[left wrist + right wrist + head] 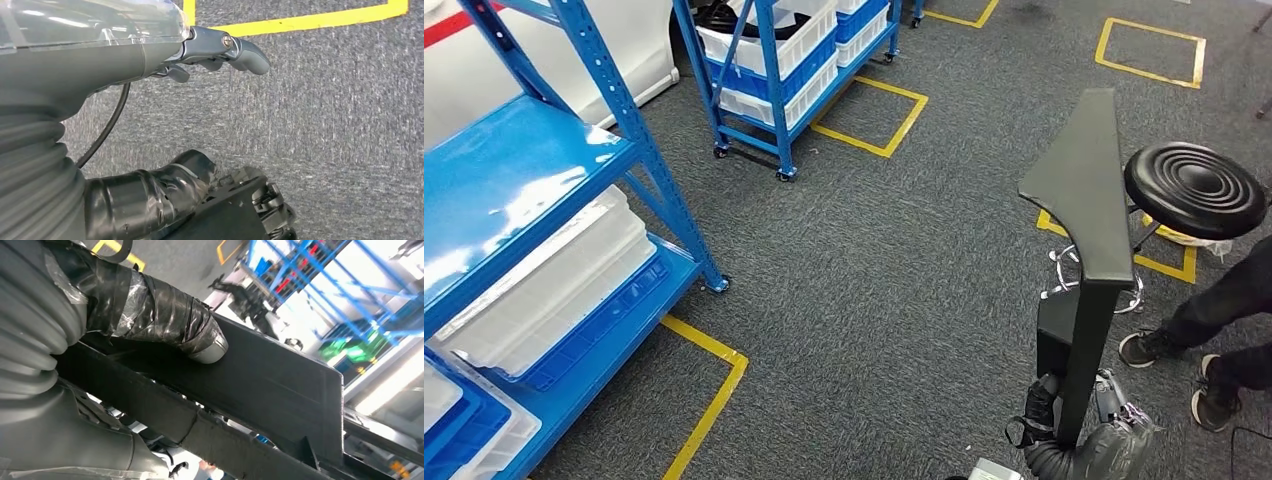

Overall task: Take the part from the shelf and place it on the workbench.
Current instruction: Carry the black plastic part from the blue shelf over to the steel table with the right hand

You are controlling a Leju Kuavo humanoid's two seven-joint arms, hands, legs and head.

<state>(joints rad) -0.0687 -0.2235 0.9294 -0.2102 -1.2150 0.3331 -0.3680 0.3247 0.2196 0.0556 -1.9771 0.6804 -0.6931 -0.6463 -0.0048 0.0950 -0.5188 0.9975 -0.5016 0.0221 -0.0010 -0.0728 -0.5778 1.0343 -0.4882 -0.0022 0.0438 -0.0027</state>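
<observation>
The part (1079, 215), a long black matte panel with an angled upper end, is standing nearly upright in the right hand (1084, 425), seemingly clamped under the thumb, above the carpet.

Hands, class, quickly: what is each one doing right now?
Left hand: holds nothing; open.
Right hand: grips the black part.

We stand on grey carpet (874, 260) marked with yellow tape squares (874, 115). A blue shelf rack (544, 200) holding white bins (554, 280) is beside us; a wheeled blue rack (774, 60) stands further off. A black round stool (1194, 188) sits nearby.
</observation>
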